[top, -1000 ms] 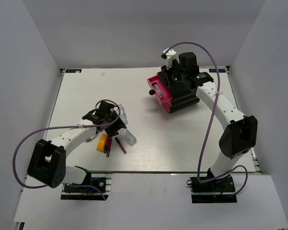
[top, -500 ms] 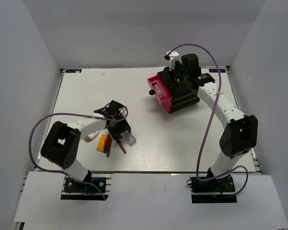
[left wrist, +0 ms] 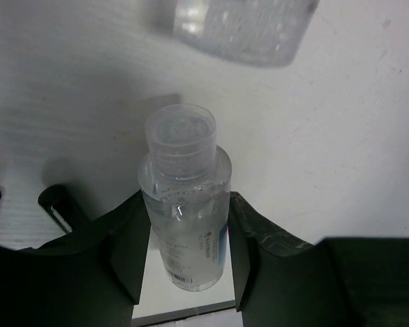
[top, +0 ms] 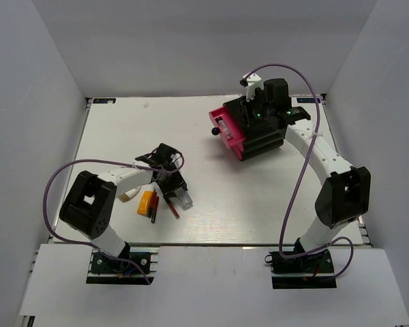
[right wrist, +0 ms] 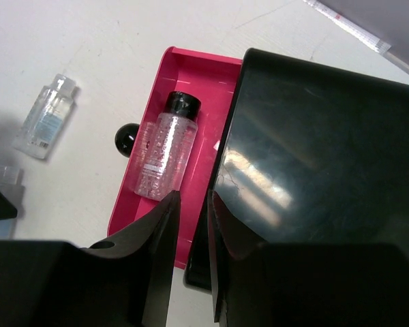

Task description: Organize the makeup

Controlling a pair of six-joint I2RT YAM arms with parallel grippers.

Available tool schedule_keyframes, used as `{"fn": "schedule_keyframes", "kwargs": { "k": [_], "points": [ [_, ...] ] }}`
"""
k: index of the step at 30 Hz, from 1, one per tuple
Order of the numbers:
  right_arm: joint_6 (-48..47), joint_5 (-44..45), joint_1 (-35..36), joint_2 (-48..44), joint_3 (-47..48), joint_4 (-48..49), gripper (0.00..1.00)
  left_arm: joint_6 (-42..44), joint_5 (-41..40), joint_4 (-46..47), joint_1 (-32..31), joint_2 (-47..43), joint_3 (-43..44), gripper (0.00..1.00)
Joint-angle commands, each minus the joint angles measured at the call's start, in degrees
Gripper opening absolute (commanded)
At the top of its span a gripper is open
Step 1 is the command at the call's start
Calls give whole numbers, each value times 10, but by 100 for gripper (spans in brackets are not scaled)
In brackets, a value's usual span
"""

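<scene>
My left gripper [top: 172,184] is shut on a small clear bottle [left wrist: 185,216]; its fingers [left wrist: 133,252] press both sides, cap pointing away. That bottle shows in the top view [top: 183,198], low over the table. An orange tube [top: 146,202], a dark pencil [top: 154,211], a red pencil [top: 172,207] and a white-tan piece [top: 129,195] lie beside it. A second clear bottle [left wrist: 238,27] lies just beyond and shows in the right wrist view [right wrist: 46,116]. My right gripper [right wrist: 193,204], jaws nearly together and empty, hovers over the black box [top: 262,133].
The box's pink drawer [right wrist: 211,102] is pulled open, a black knob [right wrist: 127,138] on its front. A clear black-capped bottle [right wrist: 165,146] lies in it. White walls enclose the table on three sides.
My left gripper has moved down onto the clear bottle by the pencils. My right gripper has shifted slightly right above the box.
</scene>
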Motion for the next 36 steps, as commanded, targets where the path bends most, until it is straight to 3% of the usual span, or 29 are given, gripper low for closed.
{"fn": "schedule_keyframes", "kwargs": {
  "k": [1, 8, 14, 24, 31, 36],
  "points": [
    [8, -11, -6, -30, -9, 24, 29, 11, 23, -5, -7, -60, -15, 11],
    [10, -15, -15, -30, -16, 28, 29, 59, 69, 16, -7, -199, -8, 4],
    [13, -9, -24, -34, -22, 31, 31, 59, 108, 130, -7, -217, 33, 4],
    [28, 25, -49, -61, -45, 50, 34, 10, 171, 373, -7, -26, 200, 4],
    [30, 29, -68, -78, -63, 63, 34, -16, 180, 395, -2, 99, 349, 5],
    [32, 24, -80, -81, -69, 67, 34, -25, 169, 372, -2, 152, 395, 5]
  ]
}}
